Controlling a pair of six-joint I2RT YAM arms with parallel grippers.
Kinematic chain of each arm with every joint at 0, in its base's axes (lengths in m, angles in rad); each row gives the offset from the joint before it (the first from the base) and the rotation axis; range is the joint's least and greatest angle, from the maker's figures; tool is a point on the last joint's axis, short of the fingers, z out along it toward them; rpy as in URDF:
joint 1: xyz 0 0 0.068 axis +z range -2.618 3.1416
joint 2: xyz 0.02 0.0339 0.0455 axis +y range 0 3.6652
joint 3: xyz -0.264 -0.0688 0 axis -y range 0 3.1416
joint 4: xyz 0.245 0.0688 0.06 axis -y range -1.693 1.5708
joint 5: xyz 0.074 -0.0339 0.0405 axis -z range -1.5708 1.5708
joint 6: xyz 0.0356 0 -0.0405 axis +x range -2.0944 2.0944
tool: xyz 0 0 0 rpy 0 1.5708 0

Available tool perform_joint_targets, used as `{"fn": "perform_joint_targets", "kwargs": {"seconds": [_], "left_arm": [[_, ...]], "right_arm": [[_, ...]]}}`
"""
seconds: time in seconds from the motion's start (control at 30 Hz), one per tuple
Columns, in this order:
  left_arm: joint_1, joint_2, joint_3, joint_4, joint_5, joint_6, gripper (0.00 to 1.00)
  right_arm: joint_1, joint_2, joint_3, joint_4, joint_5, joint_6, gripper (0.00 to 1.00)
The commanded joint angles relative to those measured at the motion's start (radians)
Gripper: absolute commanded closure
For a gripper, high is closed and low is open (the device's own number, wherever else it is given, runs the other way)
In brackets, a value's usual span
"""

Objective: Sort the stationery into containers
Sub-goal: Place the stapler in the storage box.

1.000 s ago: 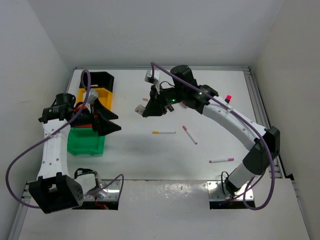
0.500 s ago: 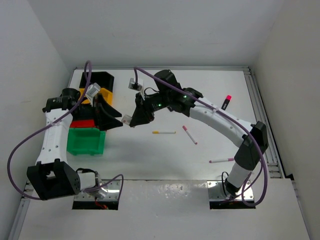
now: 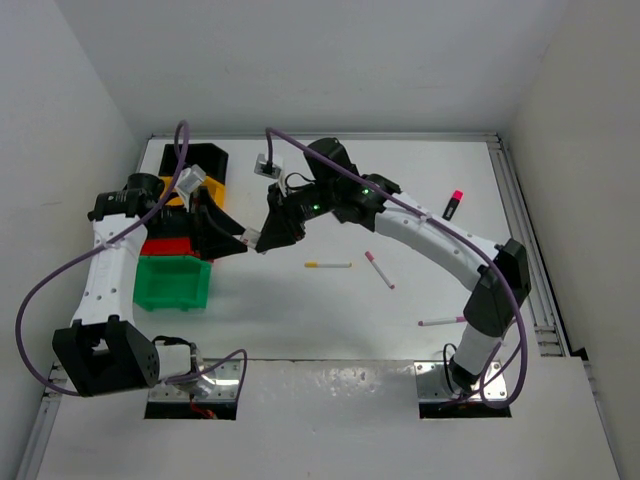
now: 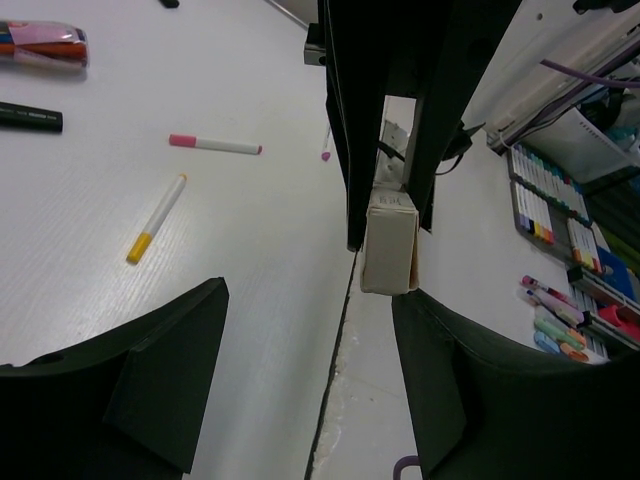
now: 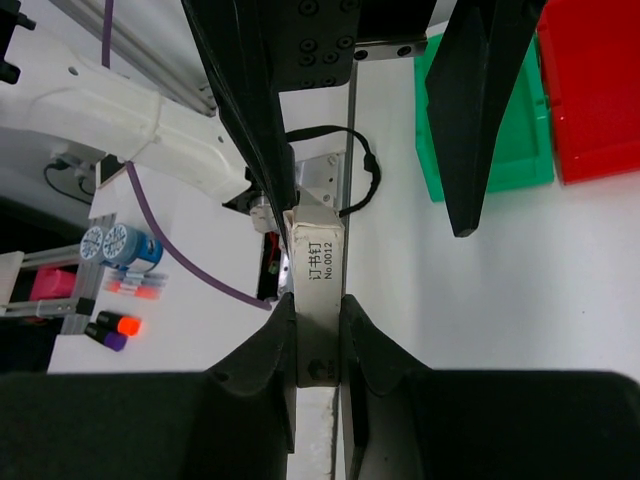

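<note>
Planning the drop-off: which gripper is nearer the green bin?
Left. The left gripper hangs just off the far-right corner of the green bin; the right gripper, clamping a small beige box, sits farther right.

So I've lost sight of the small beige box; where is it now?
In the top view the small beige box is left of centre, pinched by the right gripper. It hangs between the open fingers of the left gripper, just right of the red bin.

My table (image 3: pixel 300 320) is carrying a black bin (image 3: pixel 205 157), yellow bin (image 3: pixel 214 193), red bin (image 3: pixel 165 247) and green bin (image 3: pixel 172 285) at left. A yellow-tipped pen (image 3: pixel 328 265), middle pink-tipped pen (image 3: pixel 379 269), near pink-tipped pen (image 3: pixel 443 321) and pink-capped marker (image 3: pixel 453 204) are lying loose.
</note>
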Motion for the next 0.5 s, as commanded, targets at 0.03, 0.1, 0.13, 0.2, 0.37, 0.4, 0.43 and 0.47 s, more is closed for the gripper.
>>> {"fn": "perform_joint_targets", "kwargs": {"seconds": [0.03,0.1,0.13,0.2,0.37,0.4,0.43,0.47], "left_arm": [[-0.026,-0.007,0.043,-0.006,0.106,0.010,0.27],[-0.031,-0.007,0.048,-0.004,0.108,0.007,0.23],[-0.037,-0.007,0.049,-0.004,0.106,0.007,0.23],[-0.045,-0.007,0.049,-0.006,0.100,0.007,0.20],[-0.061,-0.013,0.040,-0.001,0.088,0.006,0.16],[-0.061,-0.013,0.042,0.001,0.089,0.003,0.16],[-0.061,-0.013,0.043,0.004,0.094,-0.002,0.18],[-0.061,-0.011,0.045,0.013,0.094,-0.009,0.19]], "right_arm": [[0.020,0.027,0.034,0.067,-0.017,0.032,1.00],[0.020,0.029,0.036,0.072,-0.017,0.035,1.00],[0.020,0.029,0.034,0.072,-0.016,0.035,1.00],[0.017,0.032,0.034,0.075,-0.017,0.039,1.00],[0.011,0.030,0.028,0.077,-0.022,0.044,1.00],[0.011,0.027,0.025,0.077,-0.022,0.044,1.00],[0.009,0.029,0.022,0.077,-0.022,0.042,1.00],[0.009,0.029,0.019,0.075,-0.022,0.042,1.00]]}}
